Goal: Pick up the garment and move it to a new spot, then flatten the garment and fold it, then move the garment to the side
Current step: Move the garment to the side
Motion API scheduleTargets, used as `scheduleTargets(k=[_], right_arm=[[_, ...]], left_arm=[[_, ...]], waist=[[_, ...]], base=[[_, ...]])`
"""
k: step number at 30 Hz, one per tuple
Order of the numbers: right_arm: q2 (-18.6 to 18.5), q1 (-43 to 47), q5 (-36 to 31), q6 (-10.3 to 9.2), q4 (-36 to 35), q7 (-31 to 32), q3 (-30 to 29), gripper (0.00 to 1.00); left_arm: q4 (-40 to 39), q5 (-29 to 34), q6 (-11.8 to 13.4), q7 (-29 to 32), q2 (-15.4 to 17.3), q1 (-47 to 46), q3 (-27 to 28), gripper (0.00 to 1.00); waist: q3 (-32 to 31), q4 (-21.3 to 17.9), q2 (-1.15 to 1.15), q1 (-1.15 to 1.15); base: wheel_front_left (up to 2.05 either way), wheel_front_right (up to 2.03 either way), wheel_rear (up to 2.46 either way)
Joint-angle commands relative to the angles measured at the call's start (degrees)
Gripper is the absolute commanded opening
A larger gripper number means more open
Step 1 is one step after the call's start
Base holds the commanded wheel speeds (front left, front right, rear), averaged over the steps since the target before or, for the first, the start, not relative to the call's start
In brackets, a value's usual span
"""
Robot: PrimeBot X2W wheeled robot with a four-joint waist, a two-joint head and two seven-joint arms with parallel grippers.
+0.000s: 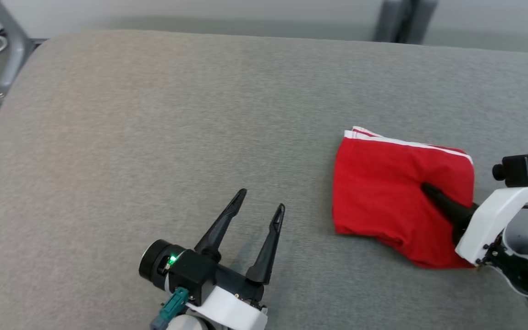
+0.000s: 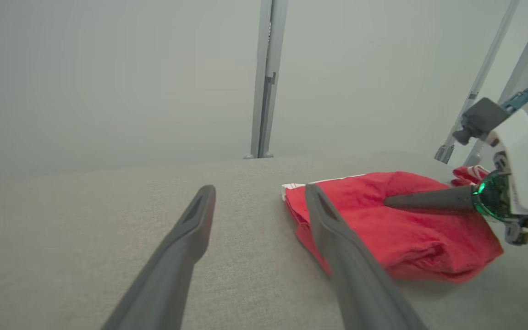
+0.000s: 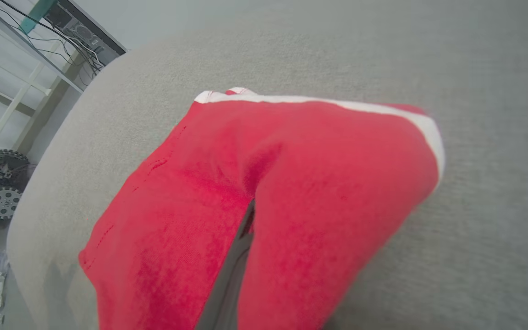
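Two end effectors on my screen. The right end effector [image 1: 426, 187] is pressed together on the garment [image 1: 383, 183], pinching a ridge of red cloth near its middle. In the right wrist view the fabric bunches up on both sides of the dark fingers. The left end effector [image 1: 262, 199] hangs spread wide above bare bench [image 1: 154, 114], well apart from the cloth, holding nothing. The garment lies on the right side of the bench, a compact red packet with a white stripe along its far edge and layers stacked there. That reads to me as folded, so I judge I'm on the last step, moving it to the side. Next I want a gentle lift, low and level, then a carry clear of the middle and a clean release. My worry: if the pinch has only the top layer, the packet will unfold.
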Motion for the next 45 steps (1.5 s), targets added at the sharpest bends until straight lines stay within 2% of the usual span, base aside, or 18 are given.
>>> scheduleTargets(k=[1, 11, 16, 20, 21, 27, 35, 40, 45], right_arm=[[-2.13, -1.02, -0.63, 0.02, -1.25, 0.17, 0.81, 0.00], [-16.10, -6.34, -3.72, 0.01, -10.02, -0.03, 4.84, 0.00], [-22.28, -8.33, -2.08, 0.01, -14.03, -1.72, 3.63, 0.00], [-26.74, -9.06, -0.61, 0.01, -15.65, -4.33, 1.36, 0.00], [-26.74, -9.06, -0.61, 0.01, -15.65, -4.33, 1.36, 0.00], [-34.97, -7.28, -2.01, 0.01, -14.19, -7.42, -1.01, 0.00], [-43.79, -3.56, -5.20, 0.00, -5.41, -11.21, -0.85, 0.00], [-46.05, -2.80, -7.70, 0.00, 0.53, -14.40, -0.40, 0.00], [-48.17, -4.03, -15.50, 0.00, 3.83, -17.29, 2.09, 0.00]], left_arm=[[0.28, 0.79, -0.51, -0.20, 0.20, -1.56, -0.41, 1.00], [2.05, 4.29, -2.88, -0.19, 0.21, -8.54, -3.37, 1.00], [2.63, 5.27, -3.78, -0.19, 0.22, -13.08, -5.05, 1.00], [3.37, 5.78, -4.75, -0.19, 0.25, -16.73, -6.87, 1.00], [3.37, 5.78, -4.75, -0.19, 0.25, -16.73, -6.87, 1.00], [4.60, 5.66, -5.71, -0.20, 0.24, -20.28, -10.16, 1.00], [4.54, 4.35, -5.44, -0.18, 0.30, -22.37, -13.76, 1.00], [4.19, 3.52, -4.53, -0.06, 0.44, -23.49, -14.89, 1.00], [3.90, 2.64, -3.90, -0.04, 0.66, -24.14, -15.76, 1.00]], waist=[[0.65, -3.84, 0.00, 0.00], [7.83, -15.57, 0.00, 0.00], [12.18, -21.01, 0.00, 0.00], [15.84, -23.73, 0.00, 0.00], [15.84, -23.73, 0.00, 0.00], [19.76, -24.55, 0.00, 0.00], [22.99, -20.88, 0.00, 0.00], [24.84, -18.05, 0.00, 0.00], [26.02, -15.57, 0.00, 0.00]], base=[[0.00, 0.00, 0.00], [0.00, 0.00, 0.00], [0.00, 0.00, 0.00], [0.00, 0.00, 0.00], [0.00, 0.00, 0.00], [0.00, 0.00, 0.00], [0.00, 0.00, 0.00], [0.00, 0.00, 0.00], [0.00, 0.00, 0.00]])
